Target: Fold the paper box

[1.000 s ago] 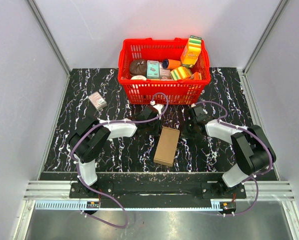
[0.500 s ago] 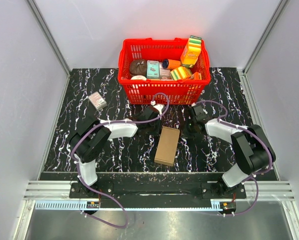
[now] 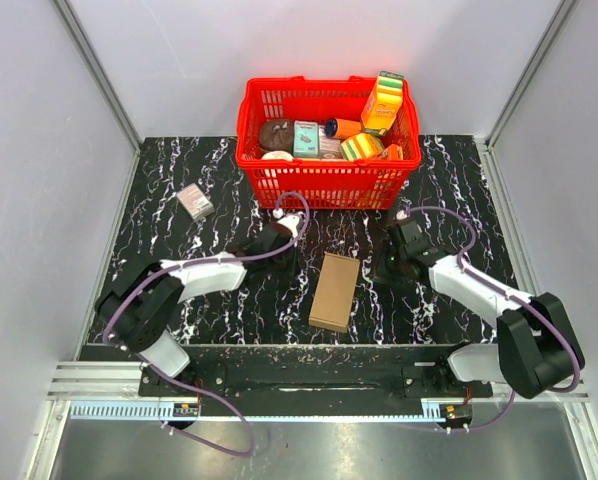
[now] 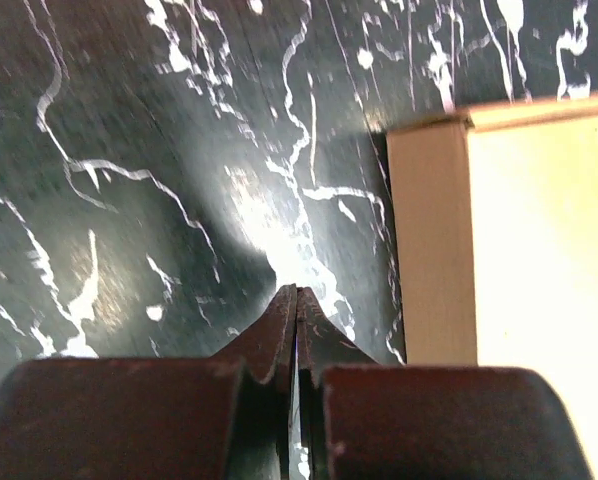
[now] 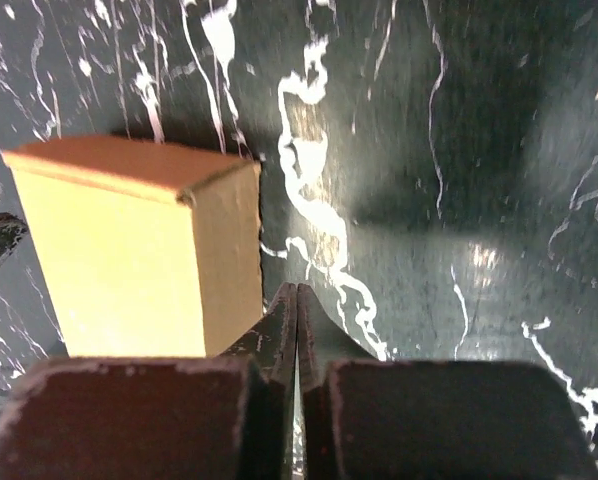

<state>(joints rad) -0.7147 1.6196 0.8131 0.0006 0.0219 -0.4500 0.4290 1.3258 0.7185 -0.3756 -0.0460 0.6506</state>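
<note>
Paper box (image 3: 335, 292): plain brown kraft cardboard, unprinted; assembled into a closed, shallow rectangular block; lying flat on its broad face; long axis running near-to-far, the far end angled slightly to the right; positioned about midway between the left and right edges of the black marbled table (image 3: 159, 180), nearer its near edge than its far edge; end panels apparently shut, though the close views are too blurred to confirm the tabs.
</note>
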